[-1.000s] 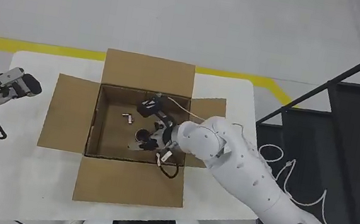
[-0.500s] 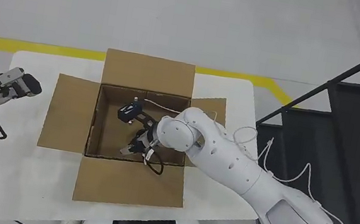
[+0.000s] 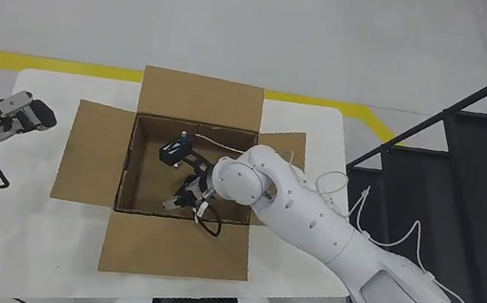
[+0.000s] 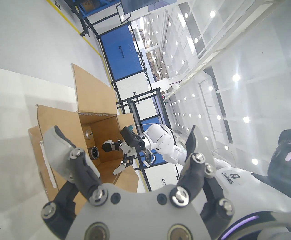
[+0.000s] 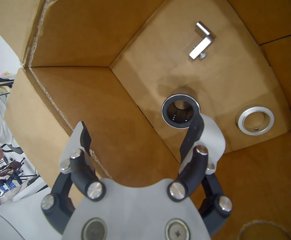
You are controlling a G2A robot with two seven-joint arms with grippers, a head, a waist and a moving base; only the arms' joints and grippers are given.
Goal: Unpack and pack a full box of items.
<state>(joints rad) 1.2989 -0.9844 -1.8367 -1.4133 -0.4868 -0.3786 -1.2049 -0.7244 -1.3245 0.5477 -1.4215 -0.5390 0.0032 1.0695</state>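
R gripper point(image 5: 140, 123) is down inside the cardboard box point(image 5: 68, 95), jaws spread wide, nothing in them. One fingertip point(image 5: 195, 123) sits right at the rim of the linear bearing point(image 5: 180, 111); touching or just over it, can't tell. So the bearing is beside that finger, not btwn the two pads.

Bearing's on the box floor, close to a side wall, and looks stood on end w/ the bore up. Also on the box floor: an aluminium shaft collar point(image 5: 249, 131) just beside the bearing, and an L-shaped metal bracket point(image 5: 203, 45) further in, apart from both.

Judgement: unpack phase, and the bearing is prob the pick in hand. To do it well, slide the R gripper across the box floor until the bearing is centred btwn the pads, then drop lower and close on the outer shell, not the rim. It's smooth round steel, so a high or off-centre pinch could tip it or squirt it out. Watch the other finger, since it's tight to the box wall. Lift straight up, clear of the flaps, before swinging out.

L gripper point(image 4: 124, 138) hangs outside the box over the table point(image 3: 26, 232), jaws apart, empty. Fine there, out of the way.
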